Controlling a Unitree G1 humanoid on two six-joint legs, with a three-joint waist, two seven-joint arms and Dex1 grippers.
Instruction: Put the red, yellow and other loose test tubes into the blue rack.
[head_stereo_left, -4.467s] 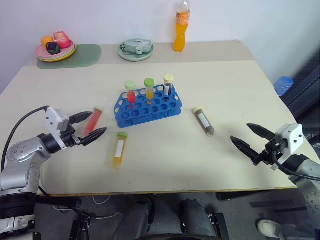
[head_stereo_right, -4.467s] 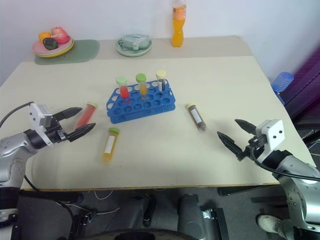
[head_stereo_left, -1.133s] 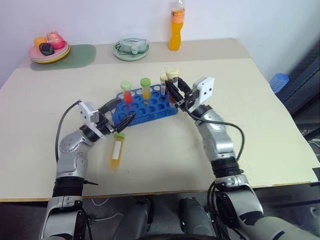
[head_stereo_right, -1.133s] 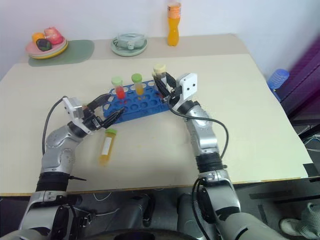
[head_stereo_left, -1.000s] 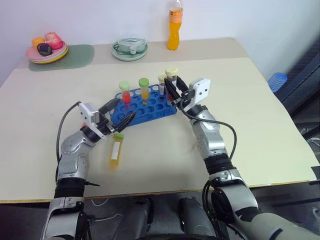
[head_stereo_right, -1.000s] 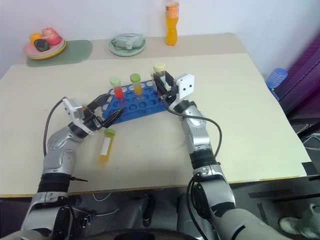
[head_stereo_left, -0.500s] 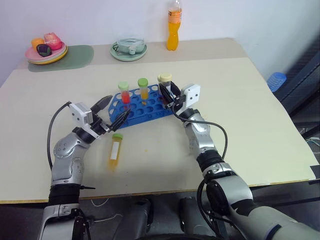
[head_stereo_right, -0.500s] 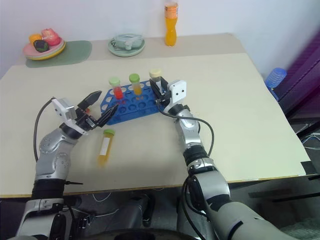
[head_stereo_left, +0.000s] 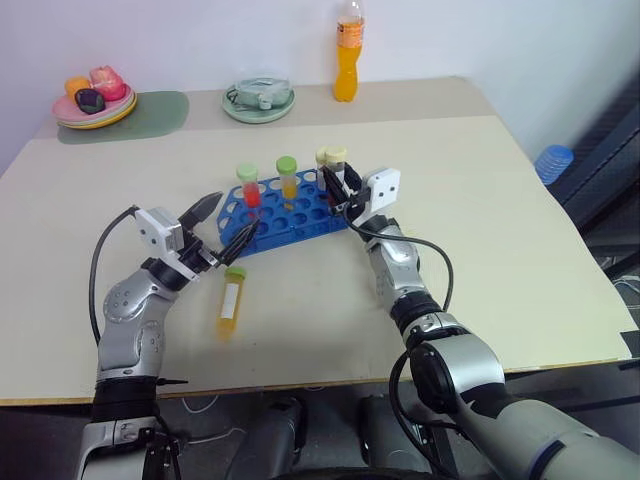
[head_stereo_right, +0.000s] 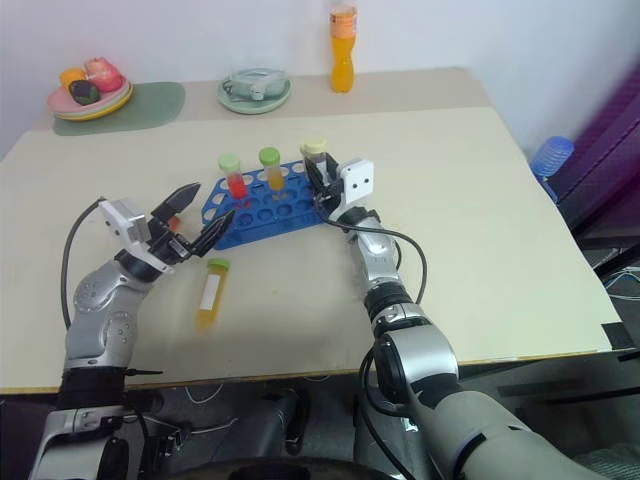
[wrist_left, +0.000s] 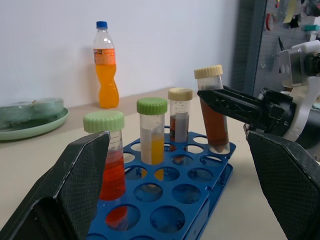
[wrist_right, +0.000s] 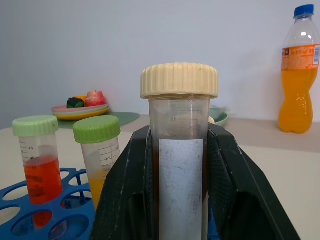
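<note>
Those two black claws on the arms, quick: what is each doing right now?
Left gripper: open, holding nothing.
Right gripper: closed on the dark brown cream-capped plastic tube, at the bright blue plastic rack.

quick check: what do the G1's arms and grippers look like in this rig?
Both arms are silver-grey metal segments with black joint bands. Each gripper, left gripper and right gripper, carries a white boxy block at the wrist and two black, tapered, pointed fingers with a fine mesh-textured inner face. A thin black cable loops loose along each forearm to the wrist.
</note>
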